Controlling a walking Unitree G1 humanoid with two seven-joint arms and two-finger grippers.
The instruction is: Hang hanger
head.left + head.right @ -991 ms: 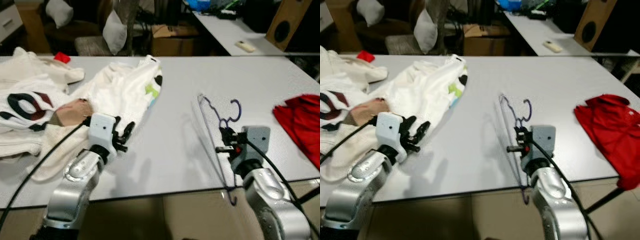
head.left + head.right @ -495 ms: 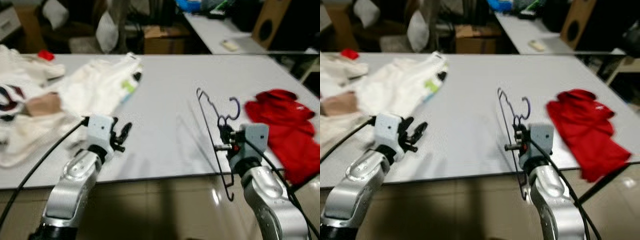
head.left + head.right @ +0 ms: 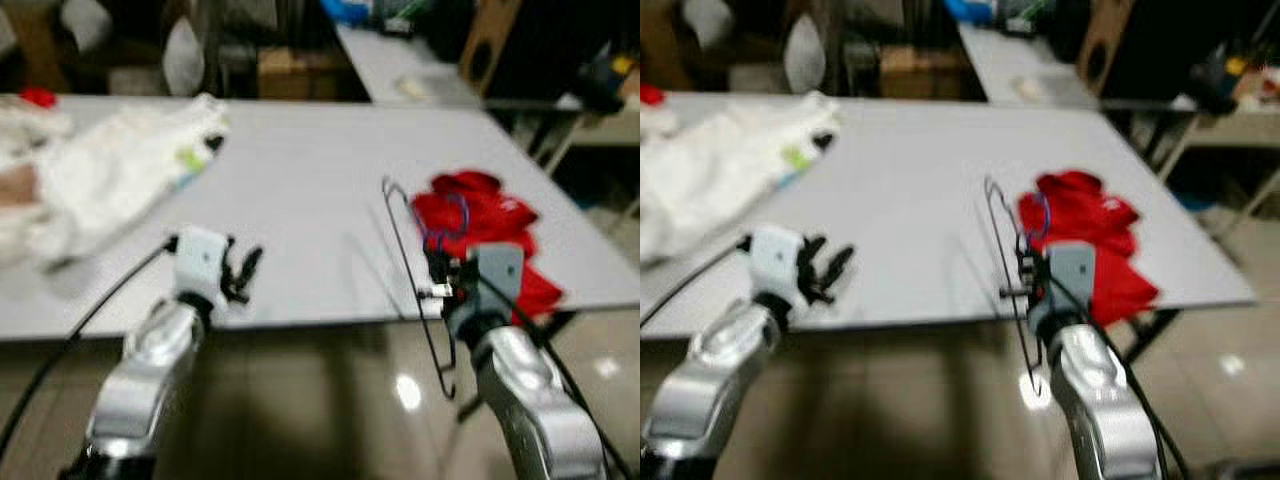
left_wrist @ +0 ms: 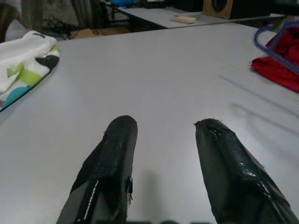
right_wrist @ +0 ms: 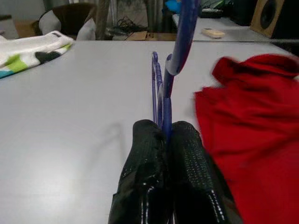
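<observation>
1. Right gripper (image 5: pixel 163 140) was clamped tight on the thin blue wire hanger (image 3: pixel 415 270), its two black fingers (image 5: pixel 145 154) pressed together around the wire just below the hook, so the hanger stood upright out of the grip, lifted off the table (image 3: pixel 300 170).
2. Beyond that gripper and a little to its right lay one red garment (image 3: pixel 480 225), spread at the table's near right corner; the hanger's hook rose in front of it.
3. Well to the gripper's left, the left gripper (image 4: pixel 163 135) hovered low over bare tabletop with its fingers spread apart and nothing between them.
4. Far off on that same side lay one heap of white clothing (image 3: pixel 110 165) with coloured print.
5. By my reading, the step in hand was the carry: the hanger was picked up, not yet hung, and the blurred head views suggested the robot was turning.
6. Next would come finding a rail or rod, none visible, and bringing the hook over it before releasing.
7. Count: one hanger, one red garment, one white heap, two grippers.
</observation>
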